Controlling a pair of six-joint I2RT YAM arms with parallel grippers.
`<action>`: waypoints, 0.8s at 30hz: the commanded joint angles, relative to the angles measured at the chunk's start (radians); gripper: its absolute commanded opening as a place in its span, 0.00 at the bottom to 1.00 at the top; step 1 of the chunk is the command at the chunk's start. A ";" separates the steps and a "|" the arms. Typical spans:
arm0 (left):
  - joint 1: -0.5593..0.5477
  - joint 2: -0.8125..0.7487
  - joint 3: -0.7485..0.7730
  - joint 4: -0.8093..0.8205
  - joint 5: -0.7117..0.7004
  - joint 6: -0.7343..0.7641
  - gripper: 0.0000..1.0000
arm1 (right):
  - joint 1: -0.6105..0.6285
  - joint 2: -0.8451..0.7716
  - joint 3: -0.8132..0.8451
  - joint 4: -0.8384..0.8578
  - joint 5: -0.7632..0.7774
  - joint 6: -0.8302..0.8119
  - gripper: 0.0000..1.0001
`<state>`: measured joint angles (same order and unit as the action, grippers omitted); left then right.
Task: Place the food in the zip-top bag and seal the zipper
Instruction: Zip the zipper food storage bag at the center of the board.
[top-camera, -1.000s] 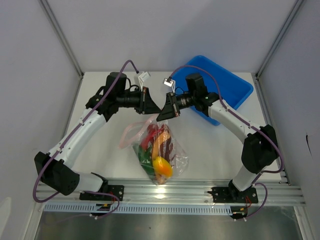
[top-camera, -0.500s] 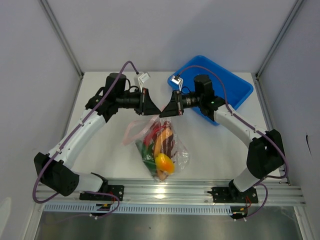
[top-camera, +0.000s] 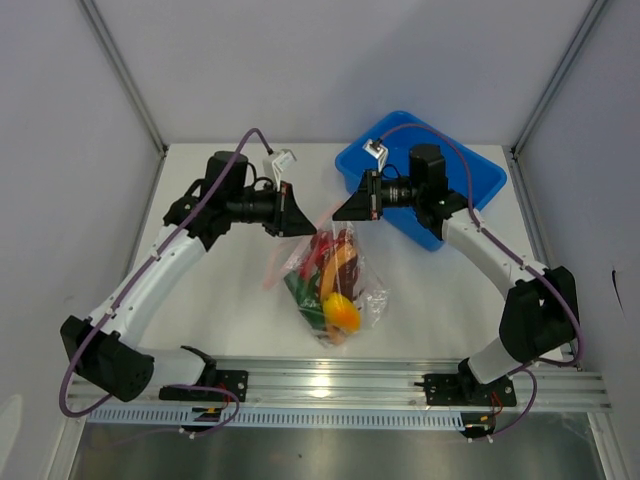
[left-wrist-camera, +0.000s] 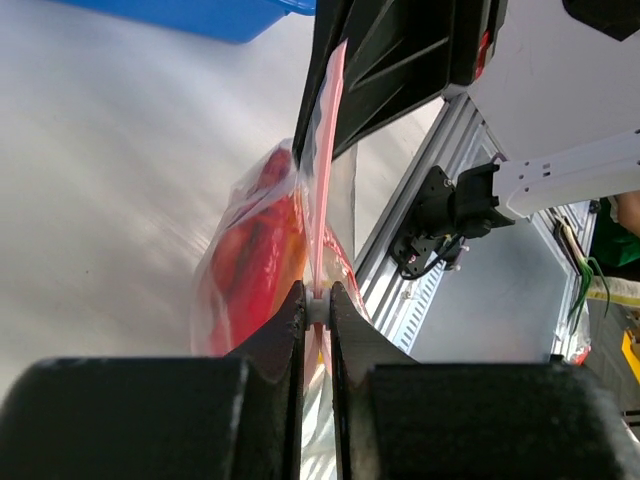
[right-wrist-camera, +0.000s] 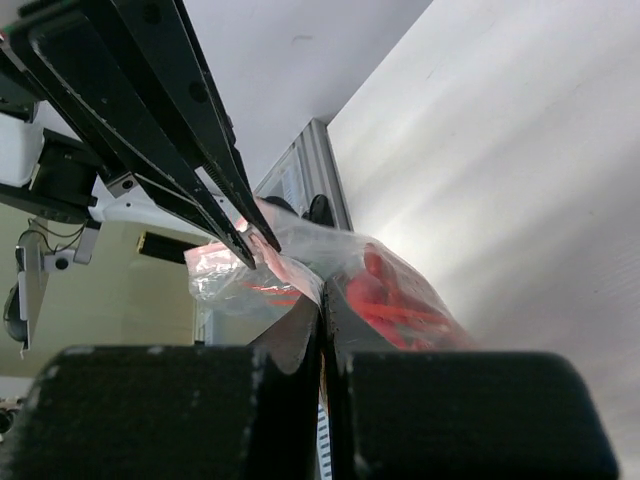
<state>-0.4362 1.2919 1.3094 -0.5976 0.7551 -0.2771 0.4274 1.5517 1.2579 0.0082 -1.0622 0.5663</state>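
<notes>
The clear zip-top bag (top-camera: 352, 292) hangs off the table between my two grippers. It holds the food: red chili (top-camera: 322, 247), an orange piece (top-camera: 343, 262), green pieces (top-camera: 303, 293) and a yellow-orange fruit (top-camera: 341, 313). My left gripper (top-camera: 307, 230) is shut on the pink zipper (left-wrist-camera: 328, 150), pinching a small white piece on the strip (left-wrist-camera: 318, 308). My right gripper (top-camera: 339, 213) is shut on the bag's top edge (right-wrist-camera: 322, 298), a short way along the strip. Red food (left-wrist-camera: 250, 255) shows through the bag (right-wrist-camera: 420, 295).
The blue bin (top-camera: 470, 178) stands at the back right, just behind my right arm; its corner shows in the left wrist view (left-wrist-camera: 200, 15). The metal rail (top-camera: 340, 385) runs along the table's near edge. Grey walls close in both sides.
My right gripper has drawn back to the right and up, widening the gap from the left gripper along the zipper. The bag has risen and shifted slightly right.
</notes>
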 joint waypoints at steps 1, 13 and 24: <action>0.004 -0.057 0.005 -0.097 0.001 0.023 0.01 | -0.058 -0.056 0.011 0.041 0.070 -0.013 0.00; 0.004 -0.112 0.033 -0.159 -0.091 -0.025 0.01 | -0.111 -0.097 -0.028 0.007 0.126 -0.002 0.00; 0.004 -0.207 0.025 -0.272 -0.290 -0.051 0.00 | -0.145 -0.120 -0.054 0.012 0.143 0.014 0.00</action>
<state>-0.4362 1.1496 1.3098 -0.7887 0.5571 -0.2966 0.3134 1.4731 1.2049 -0.0166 -0.9752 0.5774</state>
